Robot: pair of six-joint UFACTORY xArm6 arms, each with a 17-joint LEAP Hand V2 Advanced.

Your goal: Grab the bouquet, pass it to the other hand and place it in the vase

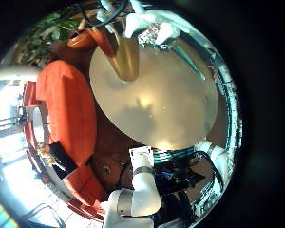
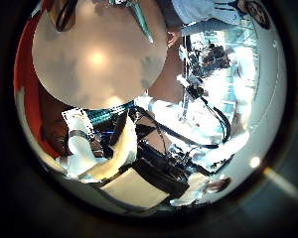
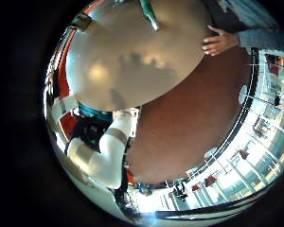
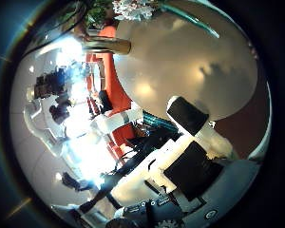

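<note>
The bouquet (image 4: 133, 9) lies on the round table (image 4: 195, 71) near its rim, its flower head beside the vase (image 4: 112, 44) and its thin stem (image 4: 198, 23) stretched along the top. The vase (image 1: 123, 55) also shows in the left little finger side view with the flowers (image 1: 144, 21) next to it. The stem shows in the left thumb side view (image 2: 144, 20) and in the right little finger side view (image 3: 150, 11). My left hand (image 2: 129, 183) and my right hand (image 4: 195, 157) hang high over the table with relaxed fingers that hold nothing.
A sofa (image 1: 66, 104) stands beside the table, behind the vase. A white robot arm (image 1: 133, 195) rises at the table's near side and shows in the right little finger side view (image 3: 104, 151) too. Carpeted floor (image 3: 180, 123) surrounds the table.
</note>
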